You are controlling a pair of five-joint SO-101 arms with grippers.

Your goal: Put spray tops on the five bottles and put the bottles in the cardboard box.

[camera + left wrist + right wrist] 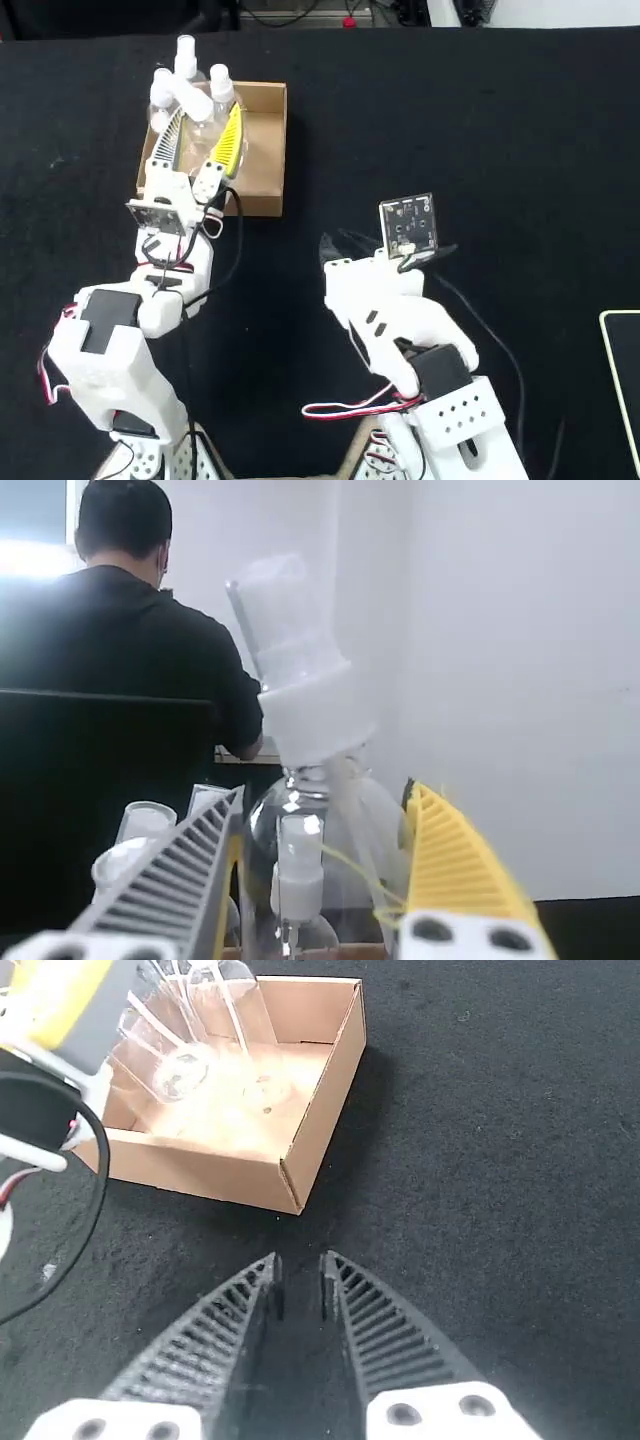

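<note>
- The left hand point(209, 110) is over the cardboard box point(263, 140). Its grey finger and its yellow finger press on a clear bottle point(330, 840), one on each side. So this hand is grasping the bottle.
- The bottle has its white spray top point(300, 680) on, and it leans a bit. I think the hand holds it by the fat middle so the top stays free and does not get knocked.
- The bottle is still raised above the other bottles point(178, 1060) that stand in the box. It looks like the hand is setting it down there.
- Those bottles are packed close in one half of the box, on the side away from the right arm. The other half shows bare cardboard, so there is room to spare.
- It is tight where the hand is. The fingers are just beside the other bottles, so a bump could tip one over.
- The right hand point(300, 1260) is well apart from the box, low over the black tabletop point(480, 130). Its two black fingers are almost together and hold nothing.
- I think it waits there to keep out of the way. All around it is open tabletop.
</note>
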